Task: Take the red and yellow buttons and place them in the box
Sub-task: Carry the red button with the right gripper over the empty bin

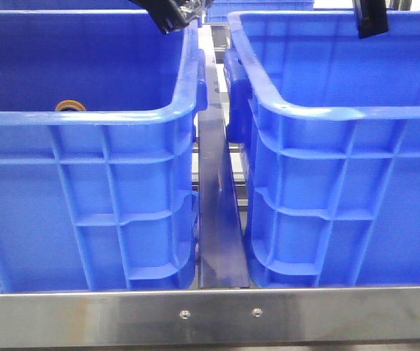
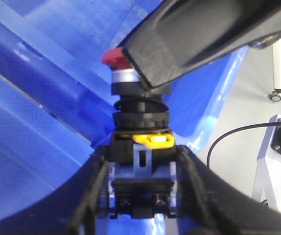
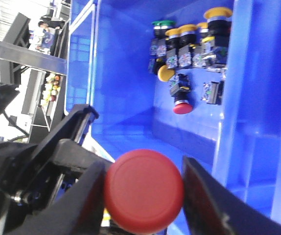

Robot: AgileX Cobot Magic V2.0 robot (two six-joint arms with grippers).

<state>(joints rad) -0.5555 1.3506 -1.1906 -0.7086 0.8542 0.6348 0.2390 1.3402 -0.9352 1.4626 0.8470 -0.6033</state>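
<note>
A red button (image 2: 114, 56) with a black body and a yellow tab is held between both grippers. My left gripper (image 2: 141, 183) is shut on its body. My right gripper (image 3: 144, 192) has its jaws against both sides of the round red cap (image 3: 144, 190). In the front view only the tips of the left gripper (image 1: 170, 14) and right gripper (image 1: 371, 18) show at the top edge. A yellow-orange ring-topped button (image 1: 69, 107) lies inside the left blue box (image 1: 85, 117), just behind its near rim.
A second look-alike blue crate (image 1: 342, 113) stands on the right, with a metal bar (image 1: 216, 197) in the gap between. The right wrist view shows a crate floor with several buttons: yellow (image 3: 218, 12), green (image 3: 162, 23), red (image 3: 181, 106). A steel table edge (image 1: 217, 314) runs along the front.
</note>
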